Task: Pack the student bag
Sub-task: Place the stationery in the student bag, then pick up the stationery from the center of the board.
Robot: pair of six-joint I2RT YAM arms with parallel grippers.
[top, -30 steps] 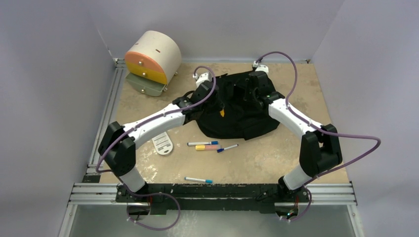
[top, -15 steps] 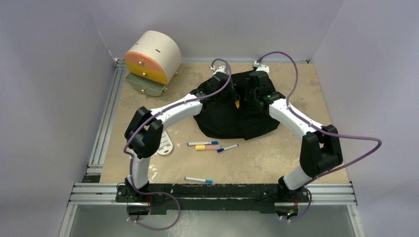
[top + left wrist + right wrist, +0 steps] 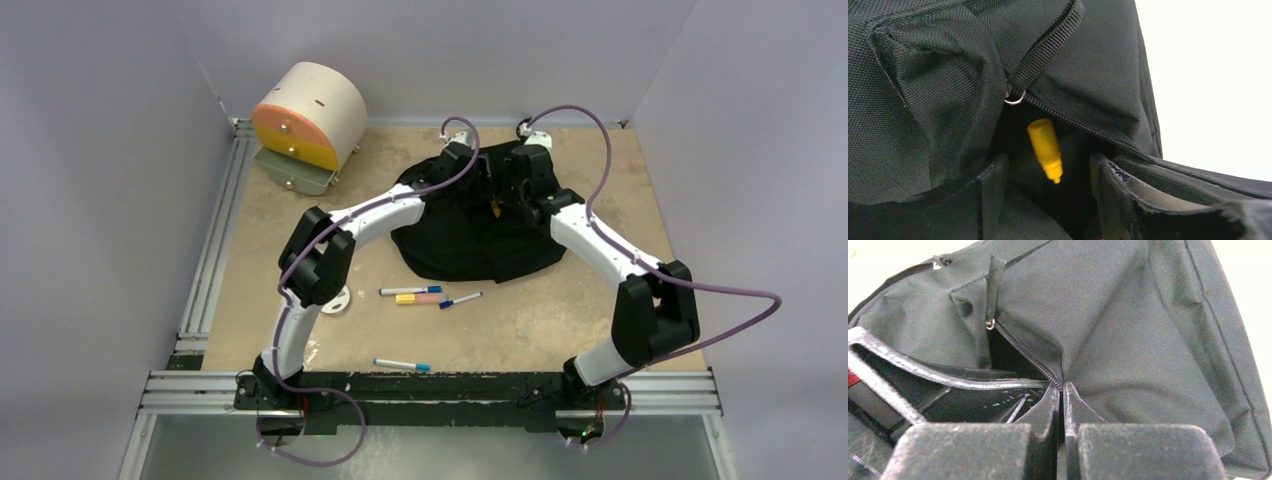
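The student bag (image 3: 470, 248) lies black and slumped at the back middle of the table. My right gripper (image 3: 1061, 390) is shut on the zipper edge of the student bag (image 3: 1128, 330), holding its mouth open. My left gripper (image 3: 1048, 176) stands open at that mouth, its fingers (image 3: 993, 185) apart. A yellow marker (image 3: 1045, 149) hangs loose between and beyond them, tip down, in the dark opening below the zipper ring (image 3: 1014, 96). From above, the yellow marker (image 3: 494, 209) shows between the two wrists over the bag.
A cream-and-orange drawer box (image 3: 305, 120) stands at the back left. Three markers (image 3: 420, 297) lie together in front of the bag and another blue-capped one (image 3: 402, 364) lies nearer the bases. A white card (image 3: 338, 299) peeks from under the left elbow.
My left arm has swung right over the bag with the yellow marker, then its jaws have opened and let the marker go. The right gripper has kept its hold and shifted slightly to the right.
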